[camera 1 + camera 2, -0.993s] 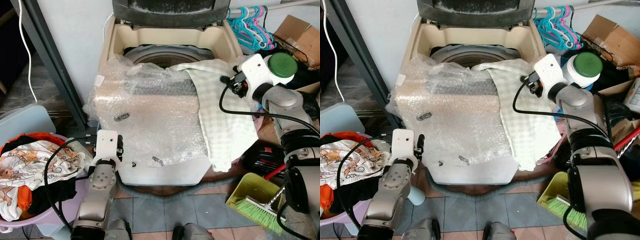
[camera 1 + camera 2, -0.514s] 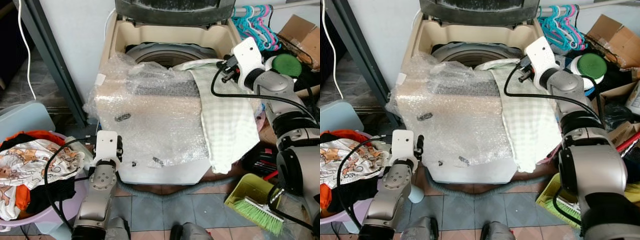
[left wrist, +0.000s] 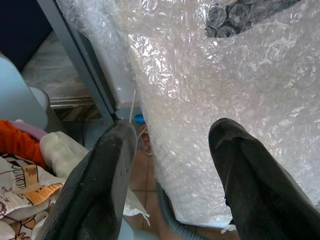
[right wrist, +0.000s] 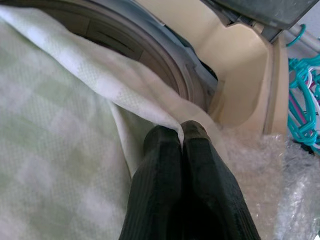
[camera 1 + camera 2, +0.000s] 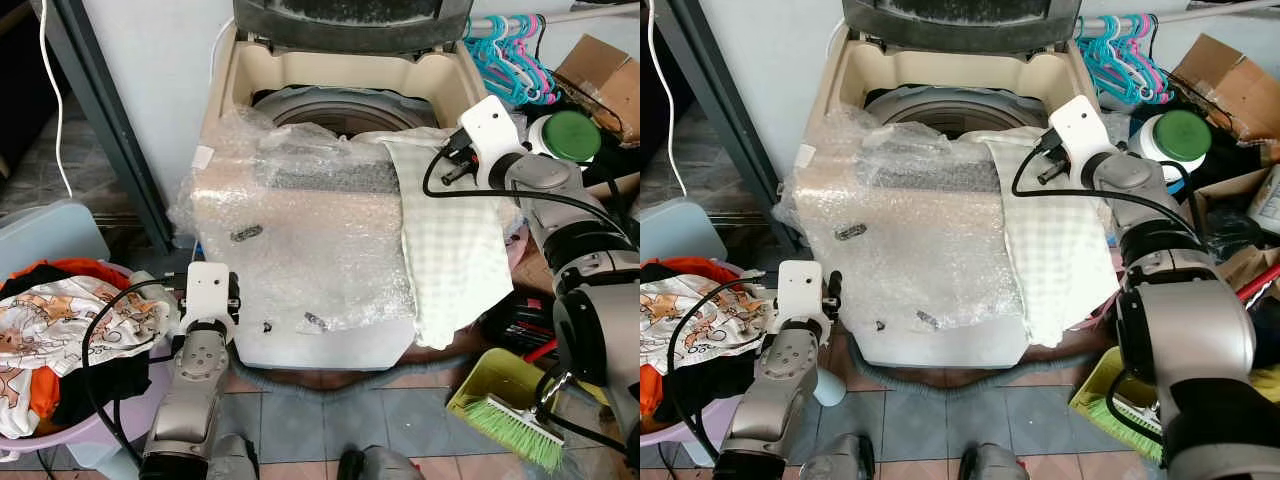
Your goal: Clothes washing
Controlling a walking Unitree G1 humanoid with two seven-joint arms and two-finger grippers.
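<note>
A top-loading washing machine [image 5: 232,90] stands with its lid up and its drum [image 5: 335,108] exposed. Bubble wrap [image 5: 300,240] covers its front. A pale green checked cloth [image 5: 450,240] hangs over the front right corner, its upper edge lying on the tub rim. My right gripper [image 4: 181,131] is shut on that upper edge, beside the drum opening. My left gripper [image 3: 170,135] is open and holds nothing, low by the machine's front left corner. A purple basket [image 5: 80,435] with a printed white garment [image 5: 60,320] and orange and black clothes sits at my left.
Teal and pink hangers [image 5: 510,55], a cardboard box [image 5: 600,75] and a green-lidded jar [image 5: 572,130] crowd the right. On the floor at the right are a yellow dustpan [image 5: 495,375] and a green brush [image 5: 505,425]. A grey post [image 5: 110,120] and a pale blue bin [image 5: 50,240] stand at the left.
My right gripper swung in from the right toward the tub rim with the cloth's edge, then dropped slightly. The left arm has stayed put.
</note>
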